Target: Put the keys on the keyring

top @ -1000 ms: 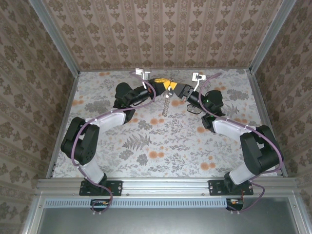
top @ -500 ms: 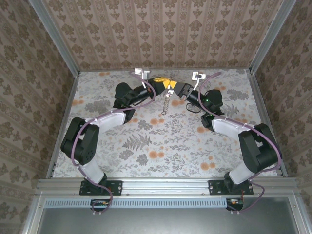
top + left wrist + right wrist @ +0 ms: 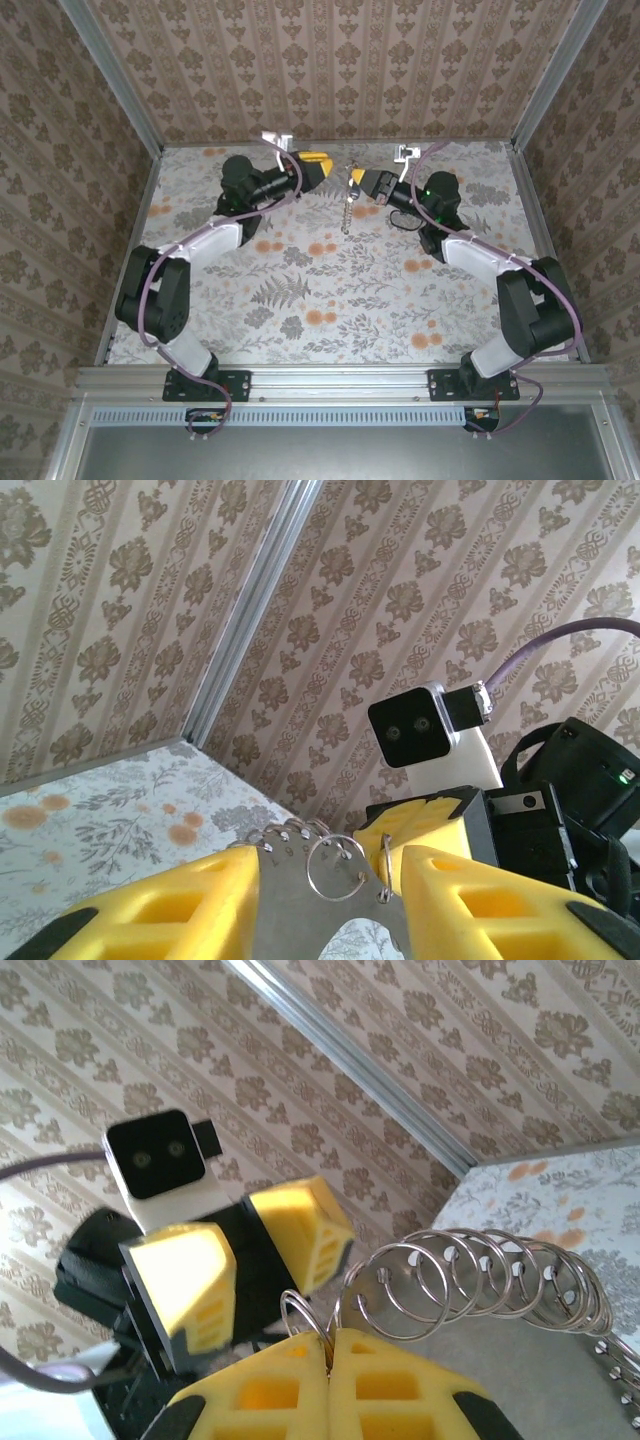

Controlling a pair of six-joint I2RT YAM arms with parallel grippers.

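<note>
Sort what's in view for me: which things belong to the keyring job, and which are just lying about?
Job: chain of silver rings, pinched in the right tool; left tool, open, apart from it.
Just there: floral table; patterned walls.

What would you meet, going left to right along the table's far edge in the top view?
Left wrist camera, left hand, right hand, right wrist camera.

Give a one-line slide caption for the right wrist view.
Right gripper pinches a chain of silver rings; open left gripper faces it.
</note>
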